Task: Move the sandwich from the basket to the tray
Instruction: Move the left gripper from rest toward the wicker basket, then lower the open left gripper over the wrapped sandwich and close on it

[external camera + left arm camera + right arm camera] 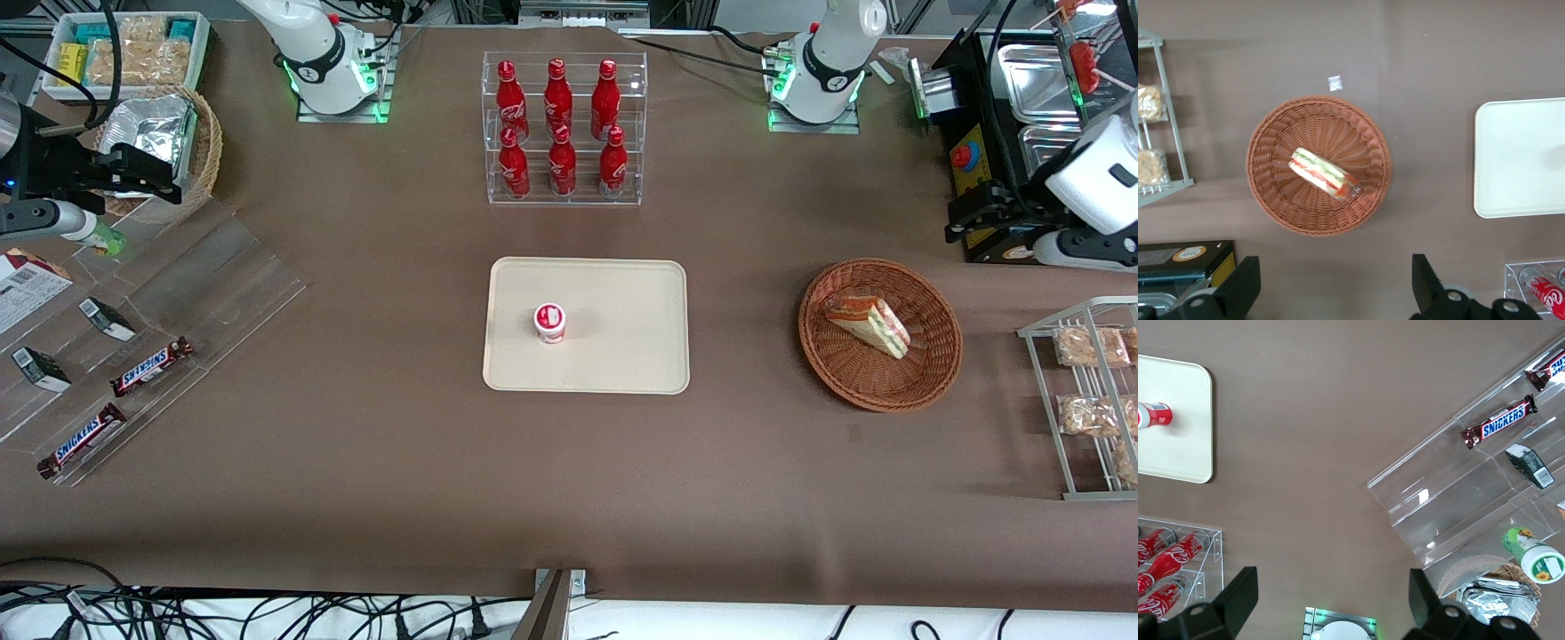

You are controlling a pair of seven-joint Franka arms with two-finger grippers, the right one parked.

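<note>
Right now the sandwich (867, 324) lies inside the basket (925, 382), at the right of the front frame, resting on one flat face with its striped filling edge turned toward the working arm's end of the desk (356, 462). It sits a little off the basket's middle, clear of the woven rim, which should leave room for fingers to come down on either side of the wedge.

The tool (1331, 283) hangs high above the desk, released, its two dark fingers (1241, 287) spread wide with nothing between them. In the wrist view the basket (1271, 193) and the sandwich (1325, 173) show whole, so the arm seems to be held up there to look the target over before descending; nothing has been grasped yet and the task is at its very start.

The tray (622, 356) lies at the centre of the front frame, well apart from the basket, with a small red and white cup (550, 322) standing upright on it slightly toward the parked arm's end. Most of the tray is bare, so the half nearer the basket looks like the natural landing spot.

A clear rack of red bottles (558, 129) stands at upper centre, away from the likely path between basket and tray.
</note>
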